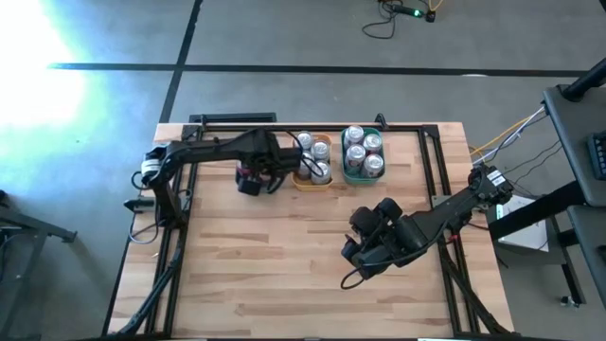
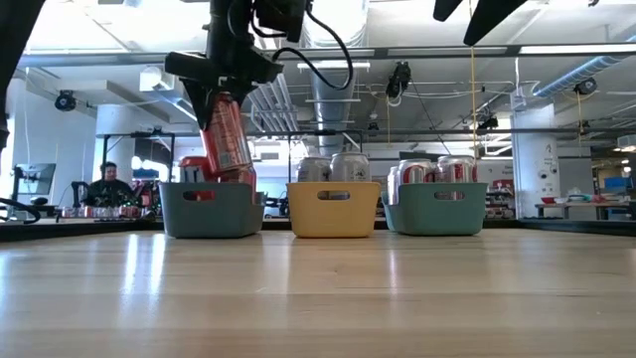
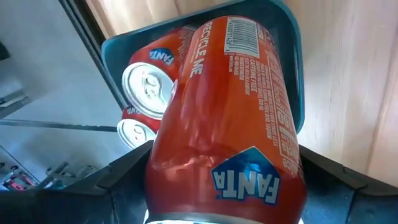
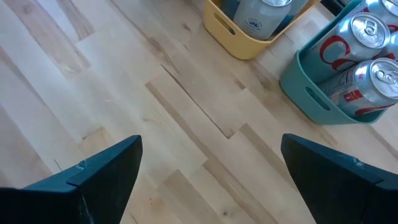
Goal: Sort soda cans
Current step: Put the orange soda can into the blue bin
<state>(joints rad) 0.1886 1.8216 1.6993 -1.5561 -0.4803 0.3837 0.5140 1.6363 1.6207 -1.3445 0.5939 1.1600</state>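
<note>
My left gripper (image 1: 254, 178) is shut on an orange-red Fanta soda can (image 2: 229, 134), which hangs tilted just above the left teal tray (image 2: 211, 209). Two like cans (image 3: 146, 84) stand in that tray. The yellow tray (image 2: 333, 209) in the middle holds silver-grey cans (image 1: 312, 156). Red-and-white cans (image 1: 363, 152) fill the right teal tray (image 2: 437, 207). My right gripper (image 4: 211, 180) is open over bare tabletop, nearer the front than the trays, with nothing between its fingers. My left gripper pinches the can's side wall (image 3: 163, 165) between its two fingers (image 3: 118, 180), at the can's upper end. The fingers come from above, slanting down. The can is lifted clear, tilted, its lower end (image 2: 237, 171) hanging at the tray's rim.
The three trays stand in a row along the table's far side. A wide stretch of wooden tabletop (image 1: 284, 265) lies in front of them. A black frame (image 1: 284, 120) runs along the far edge. A person (image 2: 104, 184) sits in the room behind.
</note>
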